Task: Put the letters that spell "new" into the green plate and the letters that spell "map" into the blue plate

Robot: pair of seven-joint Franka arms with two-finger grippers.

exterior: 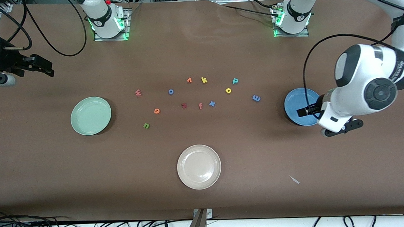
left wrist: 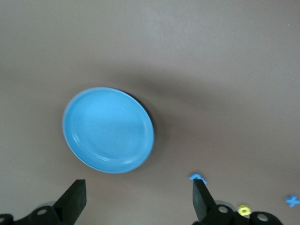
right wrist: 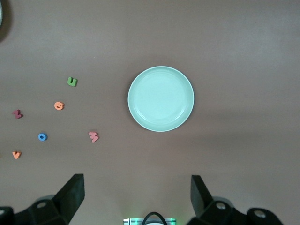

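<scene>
Our right gripper [exterior: 43,67] hangs high over the table's edge at the right arm's end, fingers spread wide and holding nothing. The green plate [exterior: 91,115] sits near it with nothing in it. Next come our "new" letters: the pink w [exterior: 138,92], the green n [exterior: 146,125] nearer the front camera, and the orange e [exterior: 157,111] between them. The e looks like a 9, so we could skip it by mistake.

In the middle the letters sit close together. The blue o [exterior: 170,91], dark red z [exterior: 184,105], salmon f [exterior: 200,106], orange v [exterior: 189,80], yellow k [exterior: 204,80] and blue x [exterior: 212,103] are not ours. The cream plate [exterior: 199,167] is not ours either. We could grab the k when we want the round yellow a [exterior: 228,90], since both are yellow.

The teal p [exterior: 235,80] lies just beside the a, so wide fingers could bump one while picking the other. The blue m [exterior: 256,98] lies alone, near the blue plate [exterior: 295,104]. These letters are tiny and flat, so they could slip out of our fingers.

Our left gripper [exterior: 306,111] hovers over the blue plate, fingers wide apart and holding nothing. The plate holds nothing yet.
</scene>
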